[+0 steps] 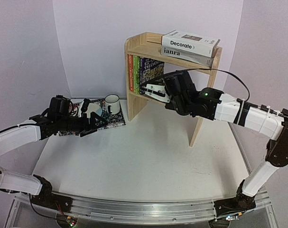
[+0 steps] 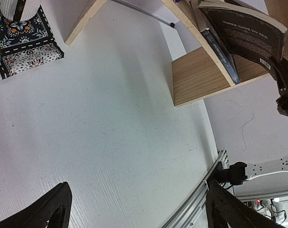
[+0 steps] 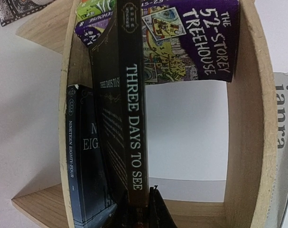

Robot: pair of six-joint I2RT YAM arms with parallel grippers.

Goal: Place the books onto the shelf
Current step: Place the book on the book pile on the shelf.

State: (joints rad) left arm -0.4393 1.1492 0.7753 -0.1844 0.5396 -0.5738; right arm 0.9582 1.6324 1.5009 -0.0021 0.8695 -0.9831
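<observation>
Currently: book "Three Days to See" (image 3: pixel 133 123), inside shelf (image 3: pixel 246 118) lower tier beside "Nineteen Eighty-Four" (image 3: pixel 82 156), clamped by right end effector (image 3: pixel 143 211). Left end effector (image 2: pixel 139 211) open, empty. Next: seat book, release, withdraw.

Plainly a robotics lab, rigged as a small test cell rather than a lived-in room. Closed in on three sides by bare pale backdrop panels (image 1: pixel 91 42). Built around a white table (image 1: pixel 148 161) edged on the near side with an aluminium rail (image 1: pixel 148 205), with a left arm (image 1: pixel 15 137) and a right arm (image 1: pixel 253 116) bolted there. Strung with a loose black cable (image 1: pixel 229 73) and served by a power strip (image 2: pixel 269 167) beyond the table edge. Dressed with only a few household props: a pine bookshelf (image 1: pixel 146 48), a patterned placemat (image 1: pixel 116 120), a mug (image 1: pixel 112 104).
</observation>
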